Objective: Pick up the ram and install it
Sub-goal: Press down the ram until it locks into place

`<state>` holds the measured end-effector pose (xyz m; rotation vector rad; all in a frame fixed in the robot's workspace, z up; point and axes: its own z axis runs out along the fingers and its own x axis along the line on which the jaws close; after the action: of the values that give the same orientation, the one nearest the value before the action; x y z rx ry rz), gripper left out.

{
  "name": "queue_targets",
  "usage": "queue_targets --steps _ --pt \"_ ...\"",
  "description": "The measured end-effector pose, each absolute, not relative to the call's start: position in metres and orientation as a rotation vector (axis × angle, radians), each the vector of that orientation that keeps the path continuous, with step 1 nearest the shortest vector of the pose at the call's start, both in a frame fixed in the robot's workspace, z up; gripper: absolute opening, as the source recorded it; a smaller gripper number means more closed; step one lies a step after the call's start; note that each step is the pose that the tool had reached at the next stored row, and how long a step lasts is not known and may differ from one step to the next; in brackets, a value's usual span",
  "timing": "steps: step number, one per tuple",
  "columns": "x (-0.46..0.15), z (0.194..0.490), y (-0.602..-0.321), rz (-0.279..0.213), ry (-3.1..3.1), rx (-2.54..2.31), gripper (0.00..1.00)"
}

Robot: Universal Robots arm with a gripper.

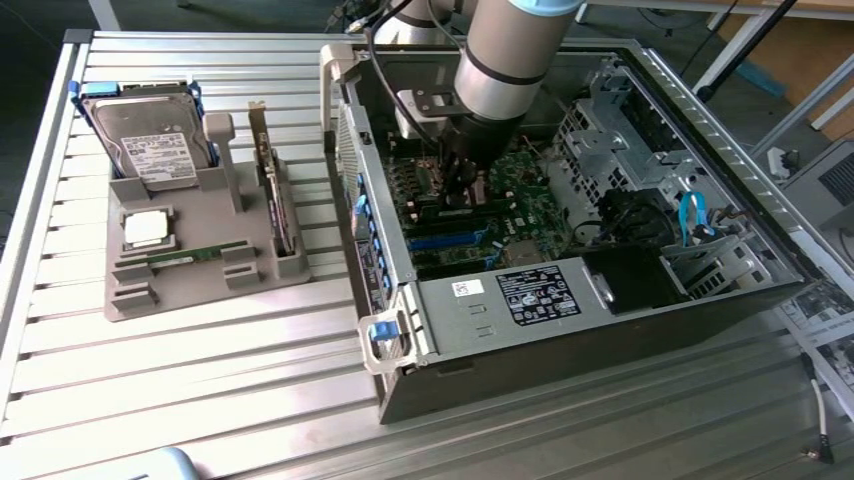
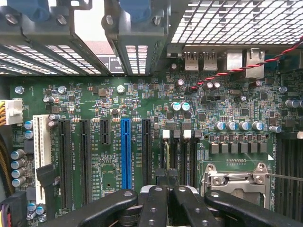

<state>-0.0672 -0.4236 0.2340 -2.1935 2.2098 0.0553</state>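
The ram (image 1: 180, 256), a thin green stick, lies flat in the grey holder tray (image 1: 200, 290) at the exterior view's left, outside the computer case. My gripper (image 1: 461, 190) is far from it, reaching down inside the open case (image 1: 534, 300) just above the motherboard. In the wrist view my gripper (image 2: 168, 191) hovers over the black memory slots (image 2: 180, 156), between the blue expansion slot (image 2: 125, 151) and the silver processor socket (image 2: 236, 179). Its dark fingers (image 2: 154, 203) are drawn together at the centre and I see nothing held between them.
The tray also carries a hard drive (image 1: 147, 140), a square silver processor (image 1: 144, 228) and an upright dark expansion card (image 1: 276, 195). Case walls, a drive cage (image 1: 627, 120) and cables (image 1: 694, 215) surround the arm. The ribbed metal table (image 1: 200, 390) lies open in front.
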Motion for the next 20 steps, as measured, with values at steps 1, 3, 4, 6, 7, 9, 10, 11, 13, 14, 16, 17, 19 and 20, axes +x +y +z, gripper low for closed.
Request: queue_targets --steps 1,3,4,6,7,9,10,11,13,14,16,17,19,20 --pt "-0.0672 0.2340 -0.4236 0.055 2.210 -2.193 0.11" --pt "-0.0672 0.2339 -0.4236 0.055 2.210 -2.193 0.11" --pt "-0.0672 0.2339 -0.4236 0.055 2.210 -2.193 0.11" --pt "-0.0672 0.2333 -0.4236 0.055 2.210 -2.193 0.11" --pt "-0.0672 0.2332 -0.4236 0.055 2.210 -2.193 0.11" --pt "-0.0672 0.2332 -0.4236 0.055 2.210 -2.193 0.11" --pt "-0.0672 0.2328 -0.4236 0.055 2.210 -2.193 0.11" --pt "-0.0672 0.2325 -0.4236 0.055 2.210 -2.193 0.11" --pt "-0.0672 0.2324 -0.4236 0.055 2.210 -2.194 0.11" --pt "-0.0672 0.2324 -0.4236 0.055 2.210 -2.194 0.11" --pt "-0.0672 0.2323 -0.4236 0.055 2.210 -2.193 0.11" --pt "-0.0672 0.2323 -0.4236 0.055 2.210 -2.193 0.11" --pt "-0.0672 0.2321 -0.4238 0.055 2.210 -2.193 0.11" --pt "-0.0672 0.2320 -0.4240 0.055 2.210 -2.193 0.11"
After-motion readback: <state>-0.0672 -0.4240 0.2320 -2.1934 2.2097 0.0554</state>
